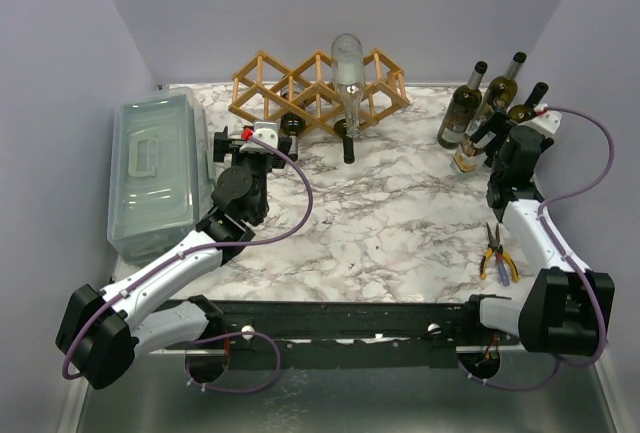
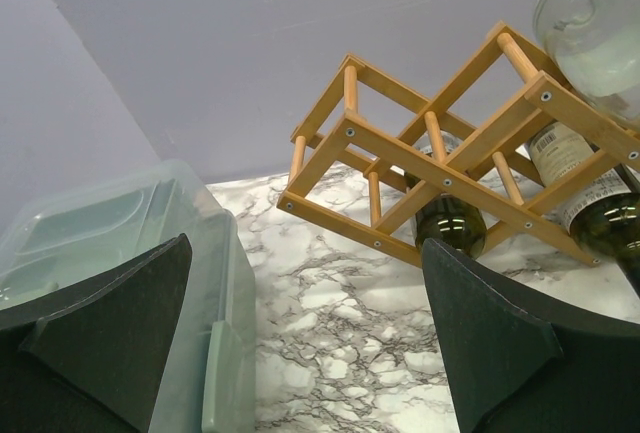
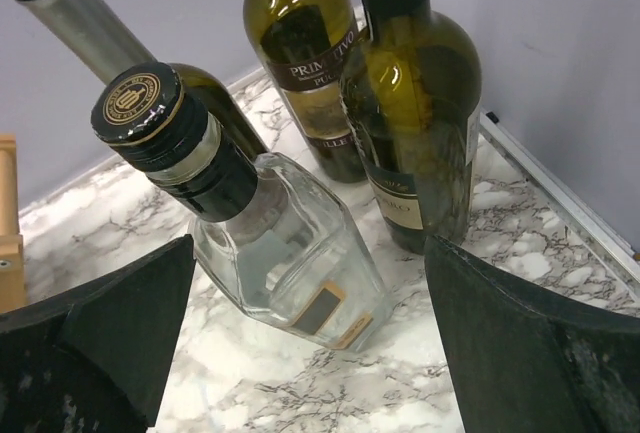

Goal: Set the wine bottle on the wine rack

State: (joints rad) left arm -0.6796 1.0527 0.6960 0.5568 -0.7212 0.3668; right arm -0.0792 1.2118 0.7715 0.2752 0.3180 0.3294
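closest in, pliers [image 1: 497, 253] flat on the desk [image 1: 380, 213] beside the right forearm, out of the way and seemingly no part of the job.

on the left, box [image 1: 155, 168] along the desk edge, lid on, just beside the left arm.

further out, left hand [image 1: 240, 138] spread wide, gripping nothing, aimed at the rack [image 1: 310, 83]; probably parked there to keep the open cells in its camera's sight or to steady the frame, though hard to say which.

across on the right, right hand [image 3: 310, 253] also spread, fingers [image 3: 110, 333] either side of the capped bottle [image 3: 285, 263] without touching it; likely opened that far to clear the broad shoulders before pinching. capped bottle clear, black-topped, standing on the desk near the far right corner, at the front of the group, so the easiest to reach without knocking the rest.

just behind it, green bottles [image 3: 415, 103] upright and close together, near the wall; tight enough to make a careless lift risky.

farthest back, rack against the rear wall, partly filled: clear bottle [image 1: 347, 68] lying in a top notch, neck toward the front, dark bottles [image 2: 450, 218] lying in lower cells, cradled by the crossed sticks. cells at the left end open, the likely home for the capped bottle
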